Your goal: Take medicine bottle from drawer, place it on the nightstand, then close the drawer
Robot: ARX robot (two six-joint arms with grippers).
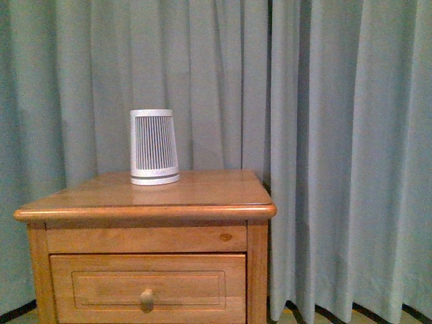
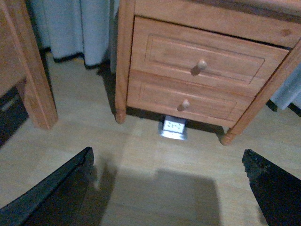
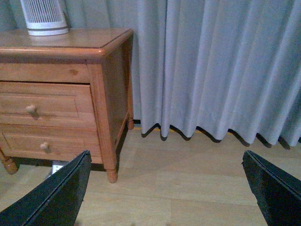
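The left claw (image 2: 167, 155) and the right claw (image 3: 167, 157) are spread wide over the floor (image 3: 188, 188) and hold nothing. The drawer (image 2: 202, 54) is shut. I cannot see the bottle; it is likely inside. The nightstand (image 1: 169, 199) has a ribbed thing (image 1: 154, 146) on top. All steps are left.

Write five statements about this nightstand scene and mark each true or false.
1. The upper drawer is shut. True.
2. A ribbed white device stands on the nightstand. True.
3. A medicine bottle stands beside the device. False: no medicine bottle is in view.
4. The left gripper grips the drawer knob. False: it is open, over the floor, apart from the nightstand.
5. The right gripper is open. True.
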